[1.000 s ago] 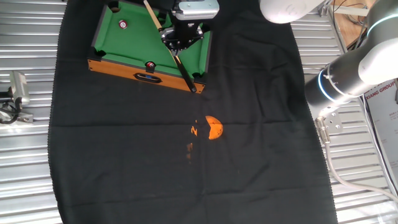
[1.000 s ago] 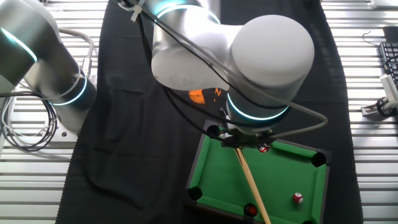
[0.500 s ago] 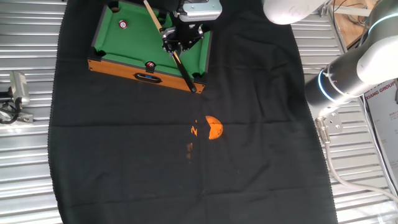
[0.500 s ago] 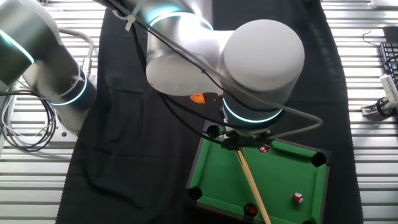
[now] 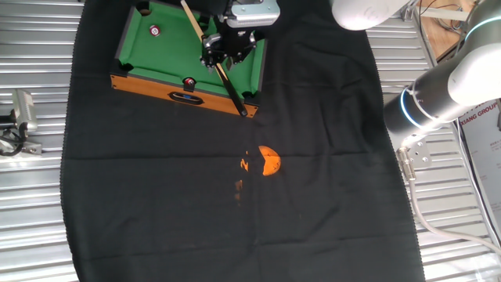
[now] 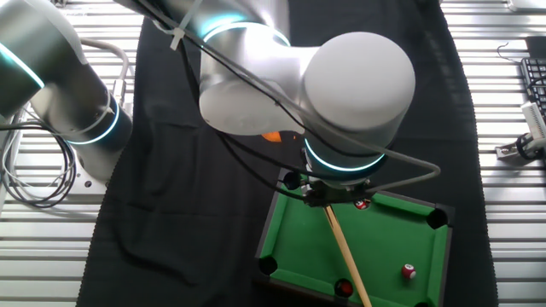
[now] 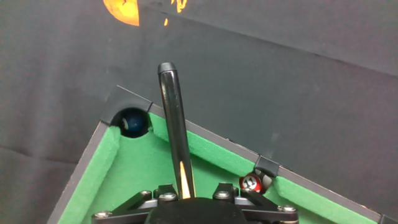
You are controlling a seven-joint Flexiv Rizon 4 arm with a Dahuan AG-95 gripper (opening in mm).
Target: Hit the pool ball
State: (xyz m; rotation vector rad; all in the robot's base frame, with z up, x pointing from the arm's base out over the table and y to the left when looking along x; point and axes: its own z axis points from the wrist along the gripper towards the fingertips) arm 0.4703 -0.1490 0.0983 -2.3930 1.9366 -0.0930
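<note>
A matte black cloth (image 5: 235, 196) drapes the ribbed metal surface (image 5: 31, 219). On it sits the felt-green toy pool table (image 5: 168, 55), wood-edged. The pincer (image 5: 227, 53) is open around a slim tapered cue (image 5: 228, 88). The glossy pool ball (image 5: 155, 31) lies close to it.

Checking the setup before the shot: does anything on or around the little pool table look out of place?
One oddity: the wooden cue stick between the open claws lies diagonally, its dark butt end overhanging the green toy pool table past the corner pocket. An orange marking also sits on the black cloth, off the table.
</note>
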